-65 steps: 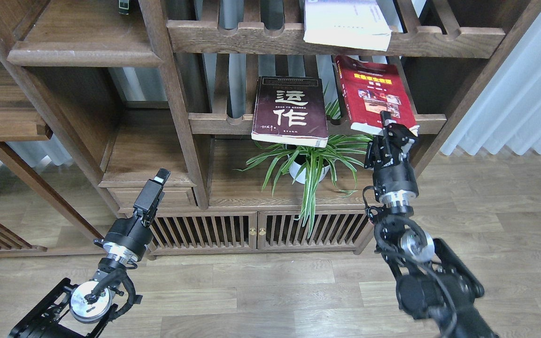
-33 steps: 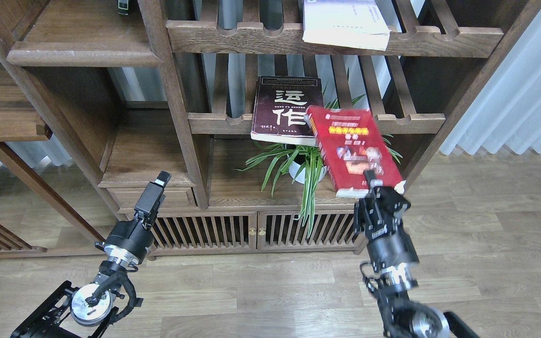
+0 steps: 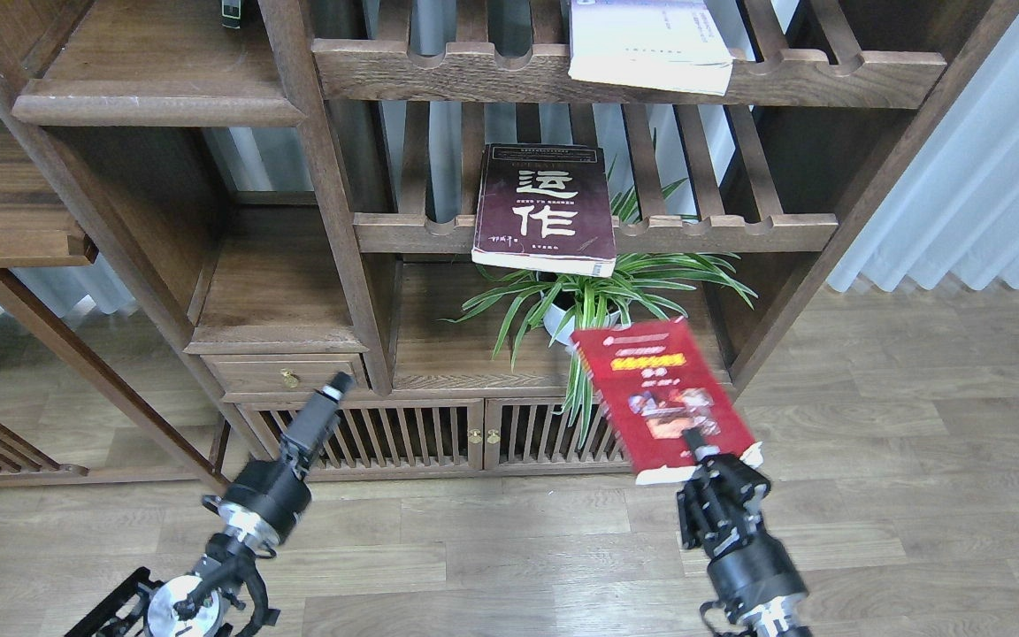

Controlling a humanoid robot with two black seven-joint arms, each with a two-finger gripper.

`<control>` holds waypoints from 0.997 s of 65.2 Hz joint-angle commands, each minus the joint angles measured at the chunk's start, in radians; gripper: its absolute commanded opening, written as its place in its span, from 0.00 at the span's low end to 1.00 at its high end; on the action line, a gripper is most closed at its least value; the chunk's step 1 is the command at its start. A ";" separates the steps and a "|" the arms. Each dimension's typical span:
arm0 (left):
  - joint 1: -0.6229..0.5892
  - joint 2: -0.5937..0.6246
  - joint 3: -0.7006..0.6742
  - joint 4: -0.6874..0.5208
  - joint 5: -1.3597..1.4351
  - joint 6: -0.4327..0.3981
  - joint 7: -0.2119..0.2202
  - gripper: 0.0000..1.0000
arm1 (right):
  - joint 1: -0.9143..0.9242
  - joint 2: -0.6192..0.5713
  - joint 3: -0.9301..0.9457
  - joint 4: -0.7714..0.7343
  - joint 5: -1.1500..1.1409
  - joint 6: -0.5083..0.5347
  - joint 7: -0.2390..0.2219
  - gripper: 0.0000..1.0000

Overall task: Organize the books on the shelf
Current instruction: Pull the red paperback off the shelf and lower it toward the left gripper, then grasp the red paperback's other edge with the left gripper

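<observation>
Right gripper [image 3: 706,458] clamped on the red book's [image 3: 662,392] near edge, held clear of the bookcase – left gripper [image 3: 325,400] holds nothing, opening can't be told.

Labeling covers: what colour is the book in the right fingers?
Red cover with a yellow title band, clearest in the head view.

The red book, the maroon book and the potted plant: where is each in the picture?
red book [image 3: 662,398]: head view, middle of its front cover.
maroon book [image 3: 547,208]: head view, on the big white characters.
potted plant [image 3: 593,296]: head view, on its leaves.
</observation>
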 commanded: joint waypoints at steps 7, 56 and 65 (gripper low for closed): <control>0.003 0.000 -0.042 -0.032 -0.003 0.000 0.062 0.99 | 0.103 -0.005 -0.084 -0.041 -0.036 0.000 -0.001 0.02; 0.224 0.000 -0.002 -0.313 -0.196 0.000 0.067 0.98 | 0.105 0.205 -0.132 -0.043 -0.162 0.000 -0.099 0.02; 0.230 0.000 0.012 -0.305 -0.194 0.000 0.065 0.99 | 0.103 0.220 -0.133 -0.043 -0.180 0.000 -0.107 0.02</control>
